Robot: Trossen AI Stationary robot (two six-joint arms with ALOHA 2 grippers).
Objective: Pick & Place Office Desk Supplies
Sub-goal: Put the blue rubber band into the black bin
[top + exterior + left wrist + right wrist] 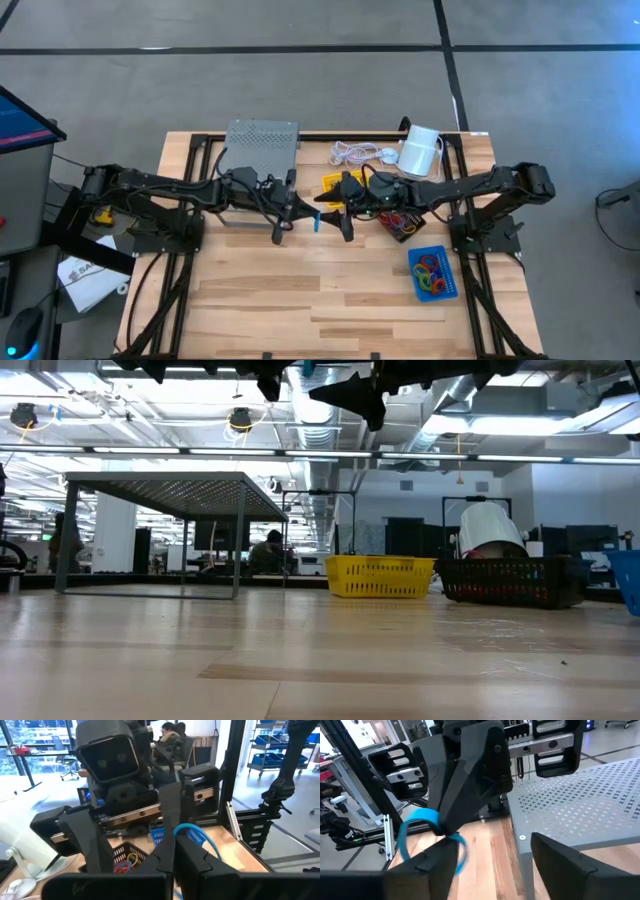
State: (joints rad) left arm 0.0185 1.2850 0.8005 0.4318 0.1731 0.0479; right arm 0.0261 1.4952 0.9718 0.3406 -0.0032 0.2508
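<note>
Room: open workshop with ceiling pipes and strip lights; a person (170,732) sits at a desk beyond the table.
Surface: pale wooden table (300,300) on a grey floor, with a grey perforated stand (262,143) at its far edge.
Blue rubber band: a thin bright-blue loop (316,221), off the table between the two grippers above the table's middle.
Left gripper: its fingers (303,213) are pressed together on the blue rubber band, which hangs from their tips.
Right gripper: it (337,215) faces the left one with fingers spread wide, one finger at the loop; whether it touches cannot be told.
Trays: yellow tray (381,575) and black mesh tray (508,581) stand side by side at the back, the blue tray (433,273) nearer the front right, with coloured bands inside.
Wrist views only: the loop's twisted shape.
Low view only: both grippers high above the wood.
Other: white cylinder (421,150), coiled white cord (352,154).
</note>
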